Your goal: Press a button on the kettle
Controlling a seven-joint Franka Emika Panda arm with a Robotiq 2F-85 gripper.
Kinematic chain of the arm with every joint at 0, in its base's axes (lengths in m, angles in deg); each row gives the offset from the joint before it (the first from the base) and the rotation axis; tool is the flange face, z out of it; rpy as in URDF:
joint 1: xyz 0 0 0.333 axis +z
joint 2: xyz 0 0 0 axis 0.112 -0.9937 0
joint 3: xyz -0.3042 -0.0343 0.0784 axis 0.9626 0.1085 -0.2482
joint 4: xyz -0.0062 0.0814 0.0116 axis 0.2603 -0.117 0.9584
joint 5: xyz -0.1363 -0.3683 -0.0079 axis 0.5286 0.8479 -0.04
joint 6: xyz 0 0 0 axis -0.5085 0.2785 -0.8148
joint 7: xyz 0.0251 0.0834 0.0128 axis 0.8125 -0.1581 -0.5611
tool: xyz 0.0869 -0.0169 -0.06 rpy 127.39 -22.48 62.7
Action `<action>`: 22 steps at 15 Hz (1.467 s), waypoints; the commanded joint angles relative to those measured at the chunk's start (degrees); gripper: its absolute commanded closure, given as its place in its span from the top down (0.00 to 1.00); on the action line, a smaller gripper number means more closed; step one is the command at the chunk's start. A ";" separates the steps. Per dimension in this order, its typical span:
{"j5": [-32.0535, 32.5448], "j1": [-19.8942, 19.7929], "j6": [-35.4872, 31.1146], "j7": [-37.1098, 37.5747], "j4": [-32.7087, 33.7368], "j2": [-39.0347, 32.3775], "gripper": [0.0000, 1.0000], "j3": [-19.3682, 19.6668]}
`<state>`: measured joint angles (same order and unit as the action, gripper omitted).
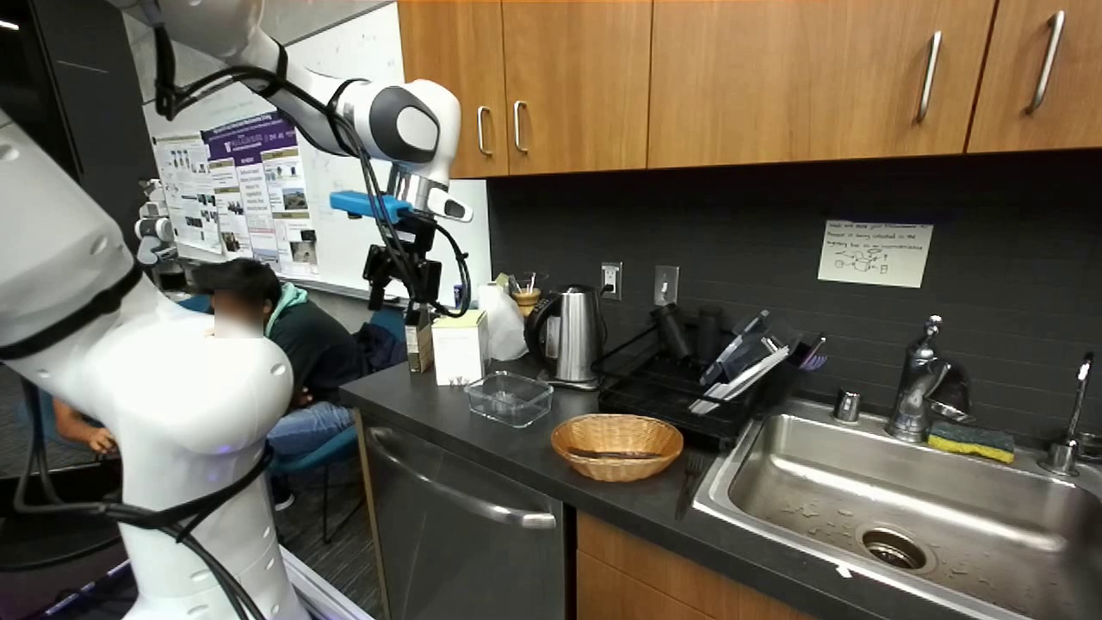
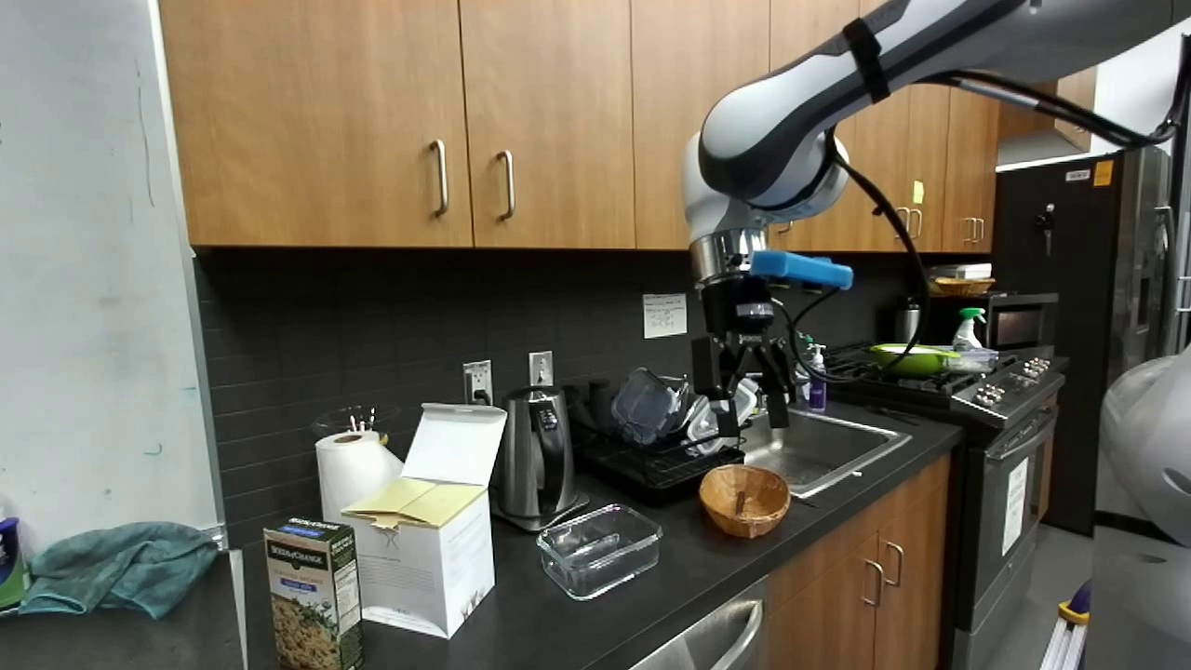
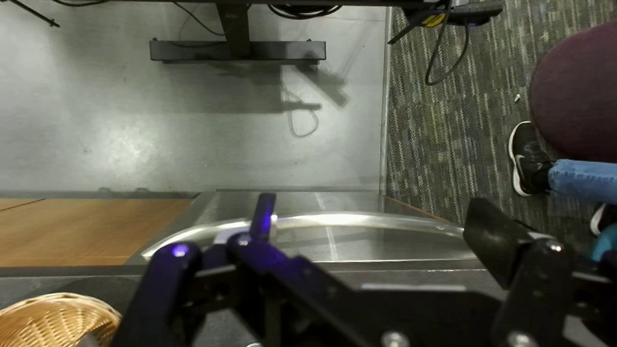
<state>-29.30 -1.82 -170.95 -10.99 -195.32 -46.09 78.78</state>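
Fingers (image 3: 491,243) spread well apart, tips downward, with nothing between them; in the wrist view the dishwasher handle (image 3: 356,220) shows through the gap. The gripper (image 2: 752,423) hangs above the level of the counter (image 2: 549,628). To the left of the fingers in that same view sits a wicker basket (image 3: 58,315). Farther from the fingers, toward the backsplash (image 1: 758,232), the kettle (image 2: 523,465) stands upright on its base (image 1: 575,384), outside the wrist view. It looks metallic: presumably stiff, smooth and slippery, heavier if filled, and liable to slide or tip under a hard sideways push. Pressing should need no grasp; a single fingertip, or both brought together, would serve. Should steadying be required, the black handle (image 2: 555,456) offers the natural hold. The button itself is too small to tell. Obstructions: on the side of the kettle facing the fingers, a glass container (image 2: 600,558) stands just before it; a white box (image 2: 419,577) with raised flap (image 2: 454,442) flanks it on one side, a dish rack (image 2: 656,473) on the other. Higher than the fingers, wooden cabinets (image 1: 818,86) appear to overhang the kettle, probably limiting a straight descent; a slanted approach over the container seems preferable.
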 commanded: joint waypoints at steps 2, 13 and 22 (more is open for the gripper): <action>3.33 -1.00 -2.15 -0.74 1.36 -1.56 1.00 -1.00; 11.02 -2.15 -15.76 -0.98 2.45 -5.51 0.53 -0.86; 15.80 -3.63 -27.63 -1.10 4.62 -11.15 0.00 -0.65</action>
<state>-15.52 -4.28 -195.71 -11.96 -193.17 -54.26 78.11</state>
